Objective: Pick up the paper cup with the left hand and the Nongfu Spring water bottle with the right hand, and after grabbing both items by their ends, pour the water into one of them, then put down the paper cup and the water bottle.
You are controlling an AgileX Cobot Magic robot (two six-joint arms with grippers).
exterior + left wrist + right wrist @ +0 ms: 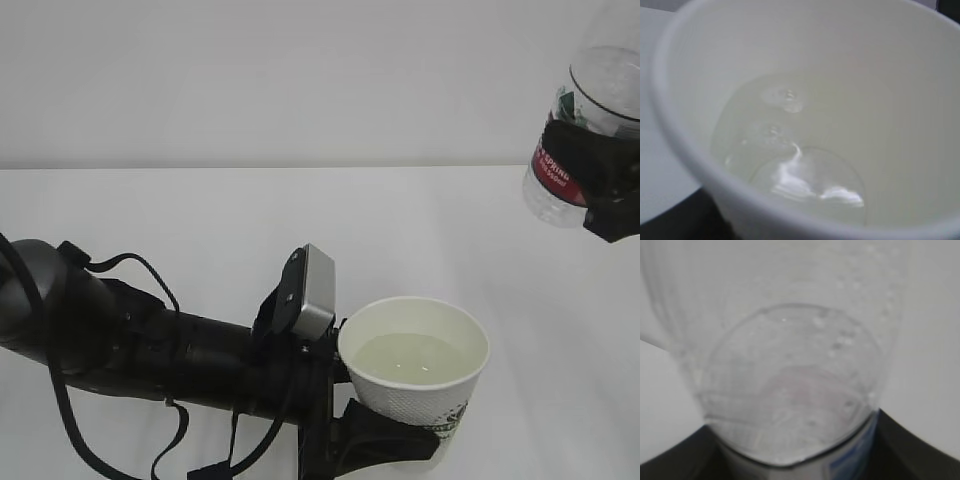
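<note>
The white paper cup hangs upright at the lower middle of the exterior view, with my left gripper shut on its lower part. Pale water fills it about halfway. In the left wrist view the paper cup fills the frame with rippling water inside, and the fingers are hidden beneath it. The Nongfu Spring water bottle is up at the far right, base down and leaning, its neck out of frame. My right gripper is shut on its labelled lower part. The bottle fills the right wrist view between dark jaws.
A white table runs back to a plain pale wall. My left arm, with looping cables and a grey box module, lies across the lower left. Cup and bottle are well apart.
</note>
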